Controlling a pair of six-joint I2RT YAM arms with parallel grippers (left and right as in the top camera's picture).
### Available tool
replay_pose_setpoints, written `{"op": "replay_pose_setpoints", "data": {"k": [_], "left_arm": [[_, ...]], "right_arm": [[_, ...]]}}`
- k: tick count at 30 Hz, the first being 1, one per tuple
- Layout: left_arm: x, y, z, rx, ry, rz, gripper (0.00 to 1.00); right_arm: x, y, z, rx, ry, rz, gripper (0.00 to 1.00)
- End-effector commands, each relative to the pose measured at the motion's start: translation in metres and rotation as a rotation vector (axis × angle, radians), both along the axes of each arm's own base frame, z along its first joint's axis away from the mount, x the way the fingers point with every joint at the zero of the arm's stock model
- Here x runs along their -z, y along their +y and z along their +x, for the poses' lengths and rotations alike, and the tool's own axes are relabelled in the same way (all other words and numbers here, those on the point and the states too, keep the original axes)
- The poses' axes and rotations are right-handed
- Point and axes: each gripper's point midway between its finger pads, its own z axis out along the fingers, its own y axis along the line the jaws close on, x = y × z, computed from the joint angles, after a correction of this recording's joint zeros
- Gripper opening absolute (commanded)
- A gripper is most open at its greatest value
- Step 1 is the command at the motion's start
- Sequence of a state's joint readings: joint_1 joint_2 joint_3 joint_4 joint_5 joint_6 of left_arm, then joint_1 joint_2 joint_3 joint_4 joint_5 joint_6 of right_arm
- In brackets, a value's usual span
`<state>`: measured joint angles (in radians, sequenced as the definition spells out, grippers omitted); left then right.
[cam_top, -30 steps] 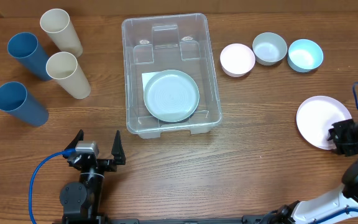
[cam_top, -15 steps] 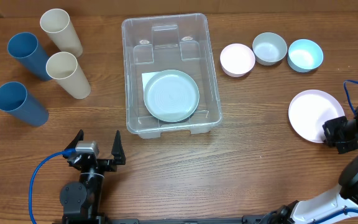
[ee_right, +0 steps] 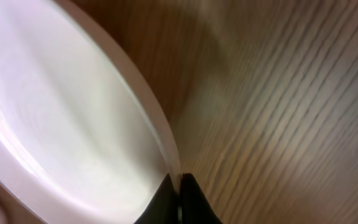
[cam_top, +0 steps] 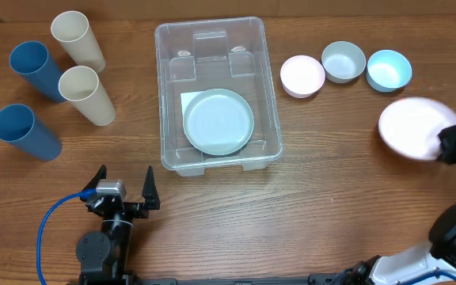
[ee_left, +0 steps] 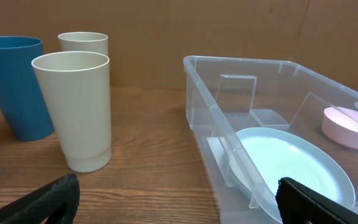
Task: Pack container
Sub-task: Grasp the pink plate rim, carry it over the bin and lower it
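The clear container (cam_top: 169, 95) stands in the middle of the table with a pale green plate (cam_top: 218, 121) lying flat inside it. At the right edge my right gripper (cam_top: 448, 145) is shut on the rim of a pink plate (cam_top: 412, 127), which is lifted off the table and tilted. In the right wrist view the fingertips (ee_right: 178, 198) pinch the pink plate (ee_right: 61, 124) at its edge. My left gripper (cam_top: 123, 188) stands open near the front left, empty. In the left wrist view its gripper (ee_left: 179, 199) faces the container (ee_left: 199, 93) and the pale green plate (ee_left: 291, 162).
Two blue cups (cam_top: 34, 70) (cam_top: 24, 131) and two cream cups (cam_top: 77, 39) (cam_top: 85, 93) stand at the back left. A pink bowl (cam_top: 302, 75), a grey-green bowl (cam_top: 343, 61) and a light blue bowl (cam_top: 389, 70) sit in a row right of the container.
My right gripper closed on the pink plate's rim and lifted it, moving it up and right from where it lay. The left arm has not moved.
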<state>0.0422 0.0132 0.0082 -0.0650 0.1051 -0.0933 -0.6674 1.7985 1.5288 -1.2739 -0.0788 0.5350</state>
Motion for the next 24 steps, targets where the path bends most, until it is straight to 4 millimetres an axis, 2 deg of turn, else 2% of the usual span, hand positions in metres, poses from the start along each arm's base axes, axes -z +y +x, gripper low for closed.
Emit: {"op": "replay_pose_setpoints", "data": {"k": [1,4,5,8,12,15,18,20,22,24], "left_arm": [[0.000,0.000,0.000,0.004,-0.005,0.022,1.00],[0.000,0.000,0.000,0.005,-0.005,0.022,1.00],[0.000,0.000,0.000,0.005,-0.005,0.022,1.00],[0.000,0.000,0.000,0.004,-0.005,0.022,1.00],[0.000,0.000,0.000,0.004,-0.005,0.022,1.00],[0.000,0.000,0.000,0.004,-0.005,0.022,1.00],[0.000,0.000,0.000,0.004,-0.005,0.022,1.00],[0.000,0.000,0.000,0.004,-0.005,0.022,1.00],[0.000,0.000,0.000,0.004,-0.005,0.022,1.00],[0.000,0.000,0.000,0.004,-0.005,0.022,1.00]], "right_arm": [[-0.074,0.018,0.036,-0.124,-0.261,-0.012,0.04],[-0.113,0.052,0.055,-0.253,-0.374,-0.027,0.04],[-0.126,0.069,0.062,-0.318,-0.412,-0.034,0.04],[-0.160,0.137,0.079,-0.511,-0.495,-0.049,0.04],[-0.186,0.230,0.092,-0.752,-0.599,-0.032,0.04],[-0.186,0.295,0.093,-0.879,-0.612,-0.051,0.04],[-0.181,0.343,0.087,-0.982,-0.608,-0.068,0.04],[-0.173,0.367,0.082,-1.042,-0.591,-0.088,0.04],[-0.155,0.393,0.079,-1.099,-0.555,-0.081,0.04],[-0.135,0.408,0.082,-1.129,-0.514,-0.070,0.04]]}}
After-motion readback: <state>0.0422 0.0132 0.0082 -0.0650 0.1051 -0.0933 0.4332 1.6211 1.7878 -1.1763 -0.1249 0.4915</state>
